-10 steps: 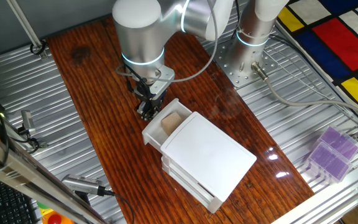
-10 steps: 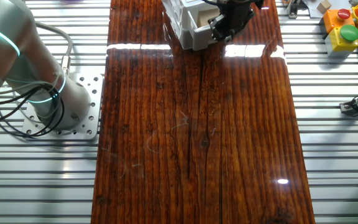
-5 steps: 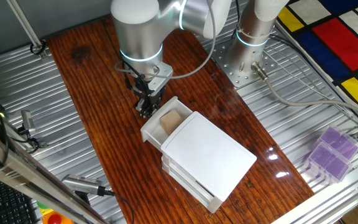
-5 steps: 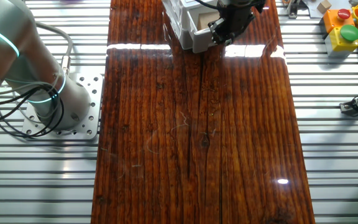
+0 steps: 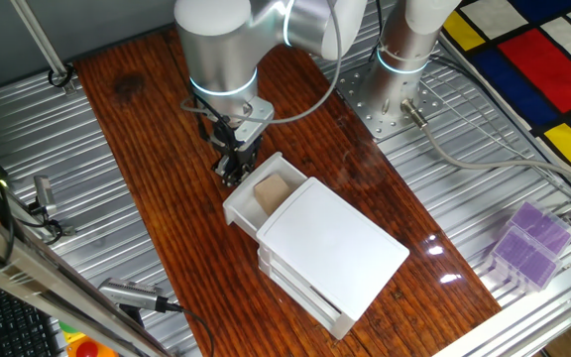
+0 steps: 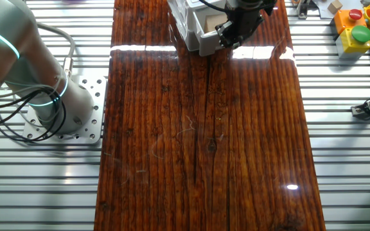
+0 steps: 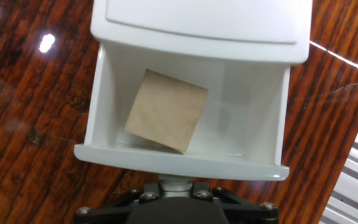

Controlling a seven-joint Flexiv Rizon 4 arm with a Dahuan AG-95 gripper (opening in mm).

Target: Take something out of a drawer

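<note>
Drawer point(image 7: 104, 112) slid further out — gripper point(image 5: 232, 177) clamps knob point(image 7: 176, 184).

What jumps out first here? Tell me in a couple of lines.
The tan block lies askew in the pulled-out top drawer of the white stacked box, nearer the drawer's left wall in the hand view. The hand sits at the drawer's front, closed on the small white knob.
</note>
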